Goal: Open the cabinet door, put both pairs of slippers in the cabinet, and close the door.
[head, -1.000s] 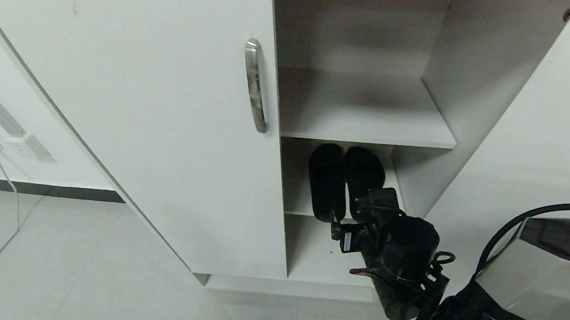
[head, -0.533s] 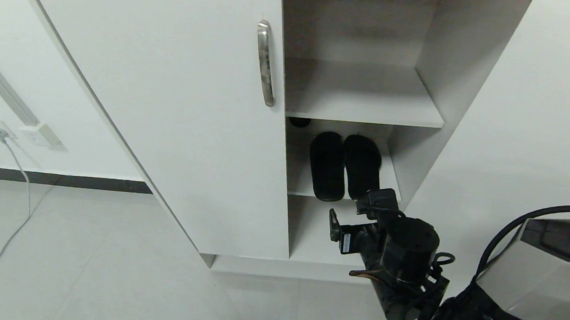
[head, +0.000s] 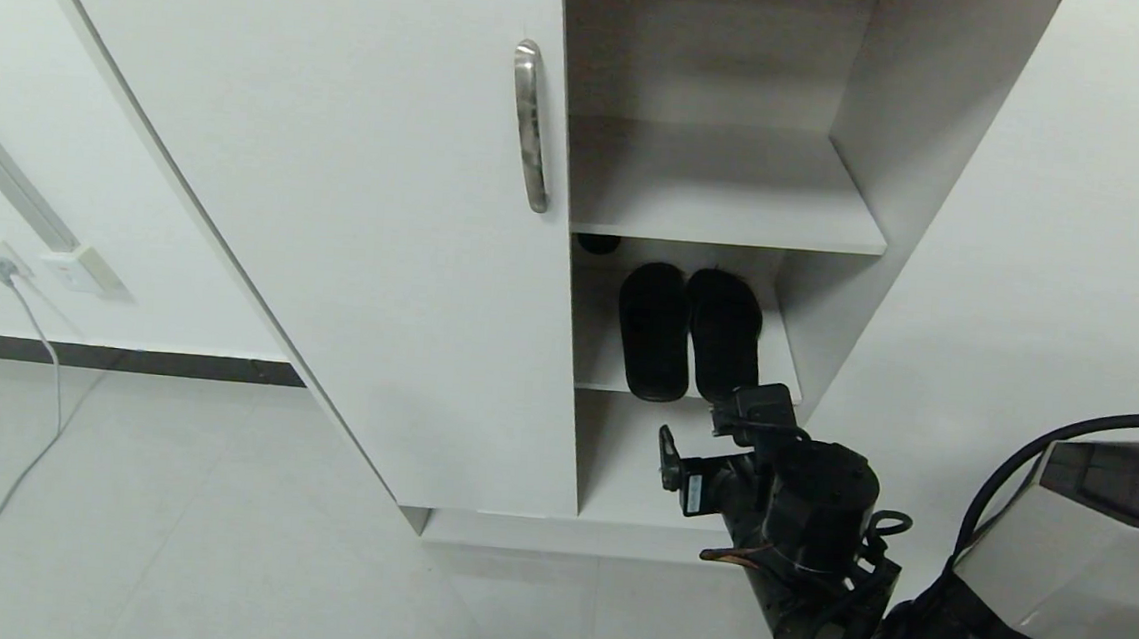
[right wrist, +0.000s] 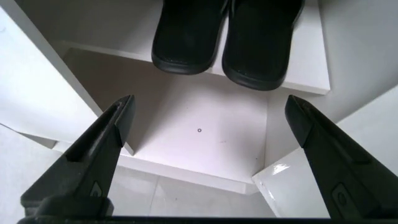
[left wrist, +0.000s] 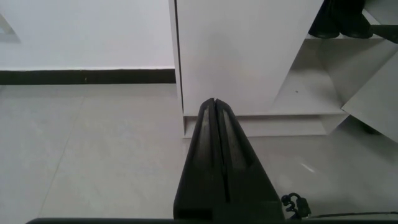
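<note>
— Where do the slippers [head: 689, 333] lie?
— Centre of the frame, side by side on the middle shelf [head: 595, 356] of the cabinet [head: 905, 102], under the upper shelf [head: 719, 185] and above the bottom compartment [head: 619, 473].
— And the doors?
— The shut door [head: 338, 193] fills the upper left, its handle [head: 531, 126] at the edge beside the opening. The open door [head: 1056, 243] stands at the right.
— Lower down?
— The right arm's jaws sit lower centre-right, before the bottom compartment, just below the slippers. Far left, a wall socket [head: 2, 268], its cable [head: 32, 402] trailing to the floor [head: 162, 552].

Pale tiled floor [head: 162, 552], white wall [head: 179, 312], dark skirting board [head: 106, 357].
</note>
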`<state>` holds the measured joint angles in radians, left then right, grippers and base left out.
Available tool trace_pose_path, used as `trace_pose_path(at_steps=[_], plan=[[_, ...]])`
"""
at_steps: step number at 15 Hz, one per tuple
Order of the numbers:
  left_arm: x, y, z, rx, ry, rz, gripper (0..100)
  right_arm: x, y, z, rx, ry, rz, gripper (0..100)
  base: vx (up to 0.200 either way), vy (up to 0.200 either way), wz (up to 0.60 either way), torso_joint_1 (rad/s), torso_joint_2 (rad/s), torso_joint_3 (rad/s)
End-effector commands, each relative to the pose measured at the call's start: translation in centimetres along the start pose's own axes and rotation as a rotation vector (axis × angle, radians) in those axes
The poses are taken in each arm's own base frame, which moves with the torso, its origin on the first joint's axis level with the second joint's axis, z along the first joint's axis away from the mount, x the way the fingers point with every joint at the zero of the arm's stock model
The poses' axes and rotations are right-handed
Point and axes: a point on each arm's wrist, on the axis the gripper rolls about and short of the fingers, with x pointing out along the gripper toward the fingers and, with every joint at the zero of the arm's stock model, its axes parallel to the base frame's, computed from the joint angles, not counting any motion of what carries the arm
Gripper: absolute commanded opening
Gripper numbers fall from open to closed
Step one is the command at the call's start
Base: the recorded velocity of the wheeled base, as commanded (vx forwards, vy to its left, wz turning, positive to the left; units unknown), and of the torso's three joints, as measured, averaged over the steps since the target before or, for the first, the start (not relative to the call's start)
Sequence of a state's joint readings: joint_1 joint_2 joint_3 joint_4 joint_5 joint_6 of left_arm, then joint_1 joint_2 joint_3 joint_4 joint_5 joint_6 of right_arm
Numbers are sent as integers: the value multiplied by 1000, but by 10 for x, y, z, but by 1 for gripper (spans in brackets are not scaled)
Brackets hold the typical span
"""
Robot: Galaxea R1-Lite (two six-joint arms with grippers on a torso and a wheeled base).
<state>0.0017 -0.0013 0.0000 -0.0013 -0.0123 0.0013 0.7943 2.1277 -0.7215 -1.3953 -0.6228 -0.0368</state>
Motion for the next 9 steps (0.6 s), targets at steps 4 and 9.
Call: trace_pose_path(at_steps=[4, 9], plan=[[0, 0, 0, 2, 1, 0, 0, -2, 2, -1, -2, 2, 8, 100, 0, 0, 0, 3, 2, 120], [0, 0, 0, 2, 1, 0, 0, -2, 3, -1, -2, 2, 10, 100, 0, 0, 0, 4, 2, 203]])
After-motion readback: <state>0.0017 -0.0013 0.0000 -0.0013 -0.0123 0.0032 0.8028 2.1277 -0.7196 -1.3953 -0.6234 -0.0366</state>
